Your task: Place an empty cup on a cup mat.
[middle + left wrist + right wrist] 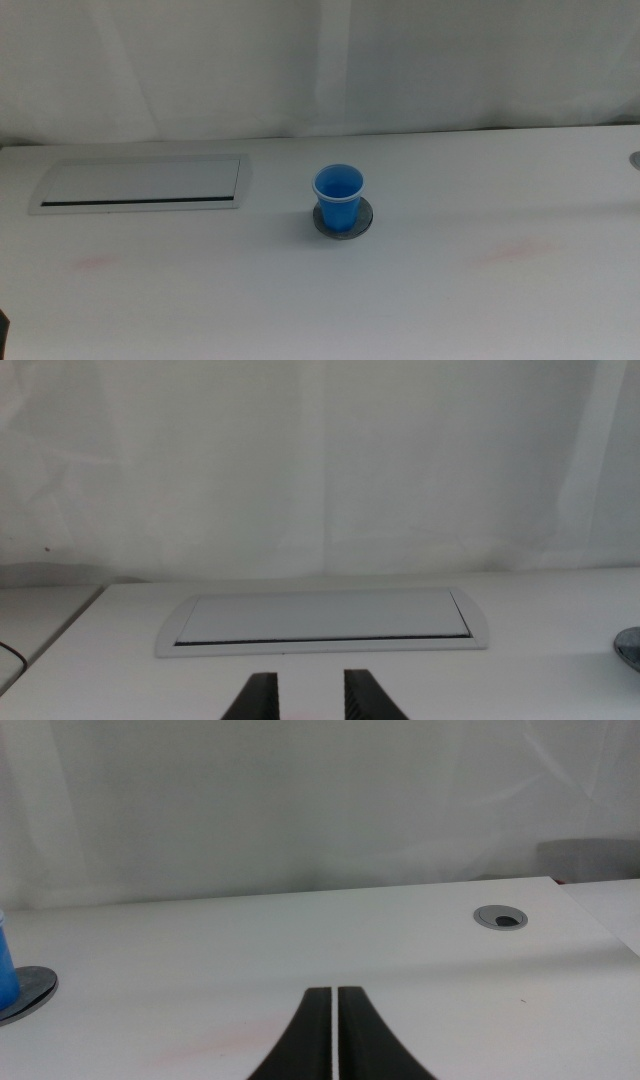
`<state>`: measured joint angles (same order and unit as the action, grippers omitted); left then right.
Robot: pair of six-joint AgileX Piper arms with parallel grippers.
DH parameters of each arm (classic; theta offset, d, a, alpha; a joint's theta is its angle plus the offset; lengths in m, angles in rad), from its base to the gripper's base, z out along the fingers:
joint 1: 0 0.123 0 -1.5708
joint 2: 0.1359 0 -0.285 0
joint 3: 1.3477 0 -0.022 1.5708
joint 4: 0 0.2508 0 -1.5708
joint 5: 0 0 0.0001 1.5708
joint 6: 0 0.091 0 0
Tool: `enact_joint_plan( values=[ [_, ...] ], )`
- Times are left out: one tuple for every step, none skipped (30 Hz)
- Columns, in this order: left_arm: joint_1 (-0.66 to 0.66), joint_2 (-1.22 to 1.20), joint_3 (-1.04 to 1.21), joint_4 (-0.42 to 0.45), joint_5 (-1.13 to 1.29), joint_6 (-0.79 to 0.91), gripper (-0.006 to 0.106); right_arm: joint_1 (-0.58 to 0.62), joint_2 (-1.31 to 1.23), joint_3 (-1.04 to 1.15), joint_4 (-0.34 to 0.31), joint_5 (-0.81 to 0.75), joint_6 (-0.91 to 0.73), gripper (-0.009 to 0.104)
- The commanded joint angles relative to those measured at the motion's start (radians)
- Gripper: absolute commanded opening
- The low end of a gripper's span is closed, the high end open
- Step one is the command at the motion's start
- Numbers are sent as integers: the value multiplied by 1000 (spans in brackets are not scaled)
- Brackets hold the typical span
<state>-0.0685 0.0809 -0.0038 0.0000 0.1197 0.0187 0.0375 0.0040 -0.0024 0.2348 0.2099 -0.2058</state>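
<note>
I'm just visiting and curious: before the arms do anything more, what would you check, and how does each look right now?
1. Cup stands upright on the cup mat: ok.
2. Cup empty: ok, only blue inside in the middle view.
3. Left gripper away from the cup, jaws apart: ok.
4. Right gripper away from the cup, jaws nearly together: ok.
5. Cup centred on the mat: cannot tell exactly.
</note>
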Motion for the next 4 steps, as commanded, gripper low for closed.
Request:
enact_joint_plan(
  values=[
    [-4,-5,37,-6,5,-8,20,4,-36,40,-4,-8,-3,-3],
    [-4,-5,37,-6,5,-8,20,4,-36,40,-4,-8,-3,-3],
    [-4,-5,37,-6,5,-8,20,4,-36,40,-4,-8,-3,-3],
    [-4,-5,37,-6,5,-8,20,4,-36,40,-4,-8,-3,-3]
  ],
)
